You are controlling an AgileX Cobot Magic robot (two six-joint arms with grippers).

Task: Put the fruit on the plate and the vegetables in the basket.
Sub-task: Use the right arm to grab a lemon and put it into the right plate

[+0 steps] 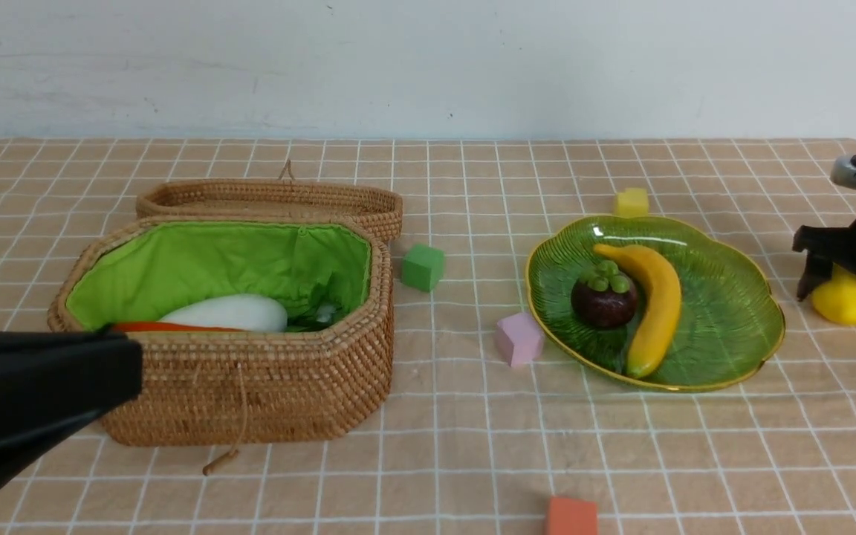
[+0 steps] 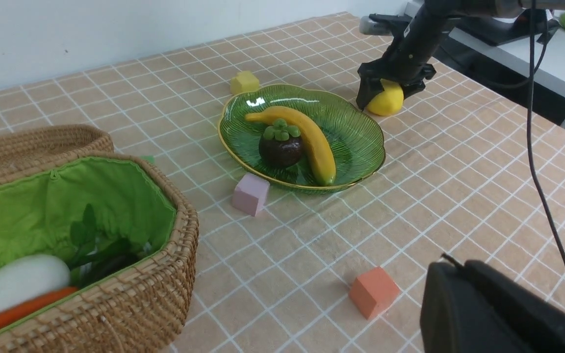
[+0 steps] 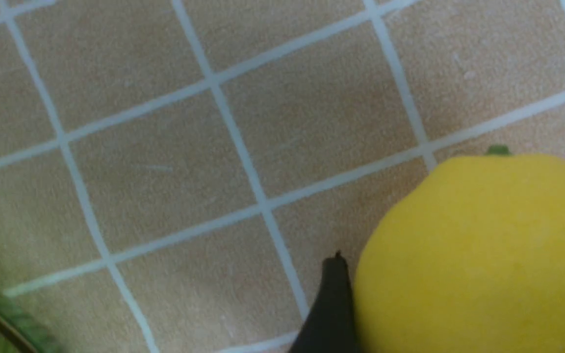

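Front view showed the green glass plate (image 1: 733,312) at about 3 o'clock from the table's middle, with the banana (image 1: 655,305) and the mangosteen (image 1: 605,297) lying on it, touching each other. The lemon (image 1: 848,299) sat on the checked tablecloth (image 1: 458,416) just beside the plate, at its 3 o'clock side. The right gripper (image 1: 840,279) stood over the lemon with its fingers spread on both sides of it; in the right wrist view one dark fingertip (image 3: 331,304) was right against the lemon (image 3: 478,255), but whether it pressed the fruit I could not tell.

At 9 o'clock the wicker basket (image 1: 250,386) with green lining held the white radish (image 1: 231,312) and the orange carrot (image 1: 168,327); dark leaves lay next to them. The eggplant was not clear to see. The woven lid (image 1: 272,199) rested behind the basket, at its 12 o'clock. The left gripper (image 1: 27,401) was closed and held nothing, near the basket's front corner.
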